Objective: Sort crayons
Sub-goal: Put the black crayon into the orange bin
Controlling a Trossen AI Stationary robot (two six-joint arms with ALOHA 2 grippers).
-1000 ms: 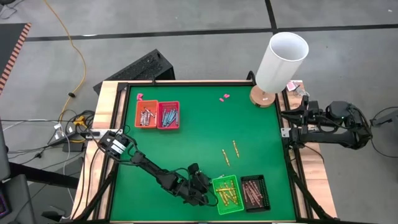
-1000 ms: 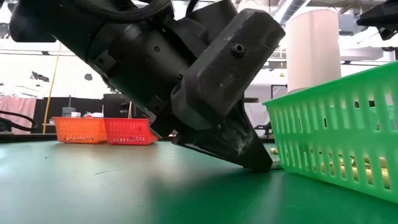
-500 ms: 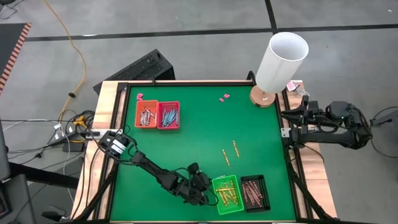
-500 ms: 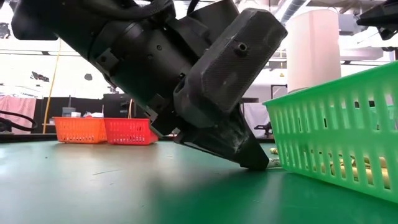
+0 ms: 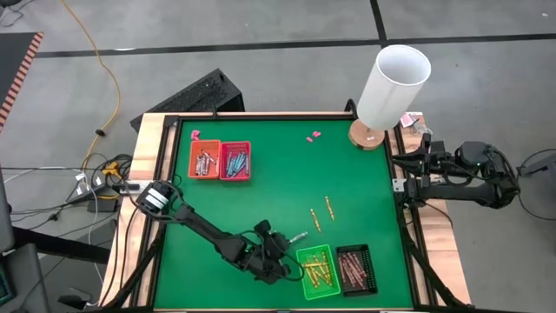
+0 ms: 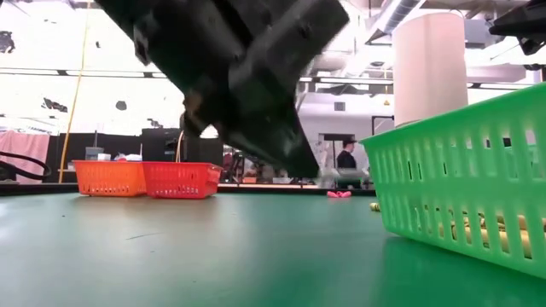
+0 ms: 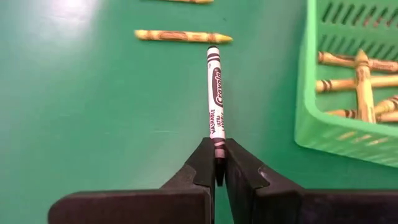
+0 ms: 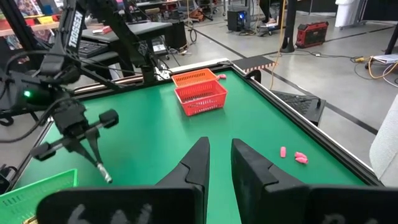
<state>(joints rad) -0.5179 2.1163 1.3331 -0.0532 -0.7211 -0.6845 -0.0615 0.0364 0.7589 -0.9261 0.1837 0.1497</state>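
**Grey crayon lifted beside the green basket**

Nearest the front edge, the left gripper (image 7: 216,163) has its jaws clenched on the tail of a grey crayon (image 7: 215,93), which sticks straight out ahead of them. A second ago the same jaws were down at the tabletop (image 5: 261,200) against the green basket (image 5: 318,271); now they have risen clear, and in the high view the crayon (image 5: 298,236) shows as a pale sliver just beyond that basket's far-left corner. So the pick looks done and the carry is next. Grey does not match the yellow crayons in the green basket, nor the brown-red ones in the black basket (image 5: 356,269) beside it; the likely target is 1 of the 2 far trays.

Mid-table, 2 loose yellow crayons (image 5: 322,213) lie unsorted. Farther back sit the orange tray (image 5: 205,160) and red tray (image 5: 235,161), touching, each with crayons inside. The right gripper (image 8: 219,163) waits off the right edge, jaws parted with nothing between them.
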